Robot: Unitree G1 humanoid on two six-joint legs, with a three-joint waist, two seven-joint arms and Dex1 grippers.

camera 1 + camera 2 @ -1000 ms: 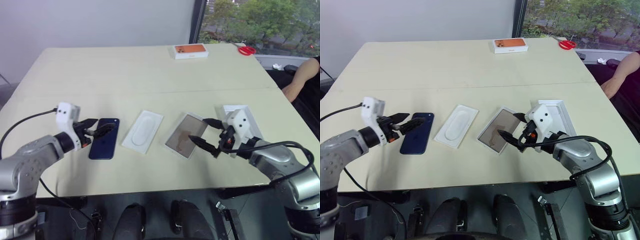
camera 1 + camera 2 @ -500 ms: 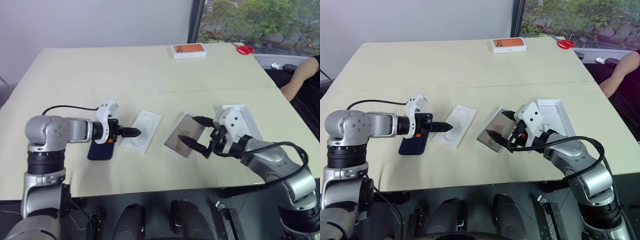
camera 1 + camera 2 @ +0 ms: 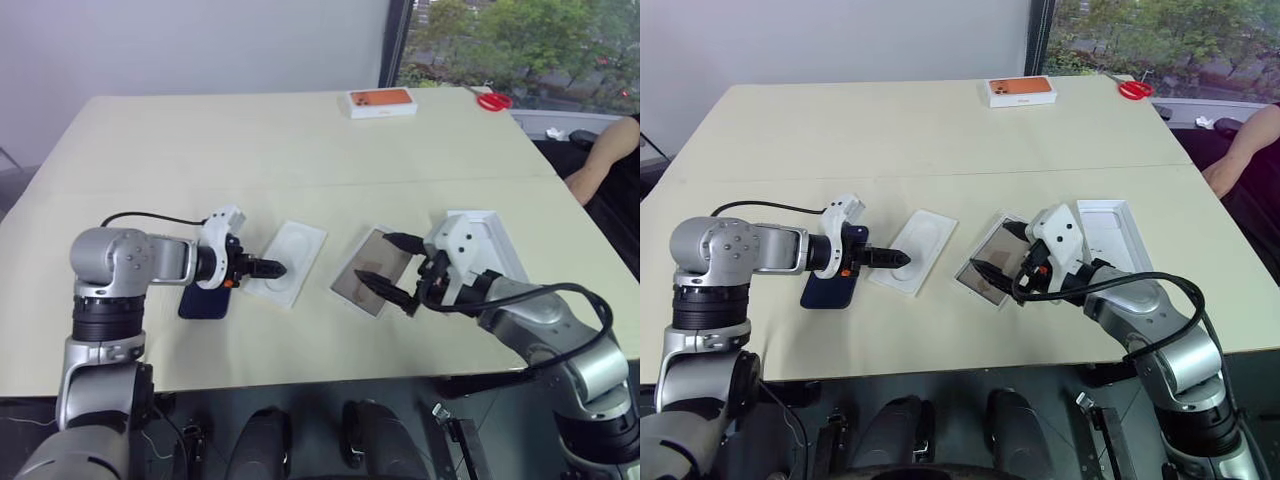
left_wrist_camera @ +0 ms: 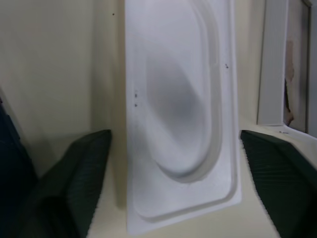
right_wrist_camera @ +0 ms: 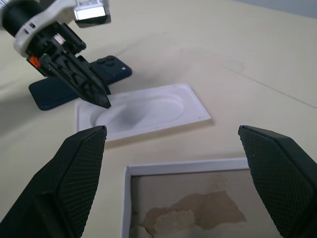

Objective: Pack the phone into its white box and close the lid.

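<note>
A: Looking over the tabletop (image 3: 300, 140), which step is in hand?

B: In my judgement an early one. The phone (image 3: 830, 288) is not yet packed. It lies flat near the robot's left side, partly under the left arm, and nothing holds it.

A: What is the left pincer (image 3: 278, 268) doing?

B: It points at the near end of the white insert (image 3: 295, 255), just beside the phone. Its fingers (image 4: 74, 183) stand apart with the end of the insert between them, and they grip nothing.

A: And the right pincer (image 3: 372, 256)?

B: It is also wide open and empty. It hovers over the white box (image 3: 350, 285), which lies open with a brownish floor. The white piece beside the right arm is probably the lid (image 3: 490, 225), but the arm hides part of it.

A: What does the next move call for?

B: I think the left arm must close on the white insert between its fingers and move it first, before the phone goes into the box. The lid comes after that.

A: How many things are there?

B: One phone, one insert, one box, one lid and two pincers. Far away are one box printed with an orange phone (image 3: 380, 101) and one pair of red scissors (image 3: 490, 99).
</note>
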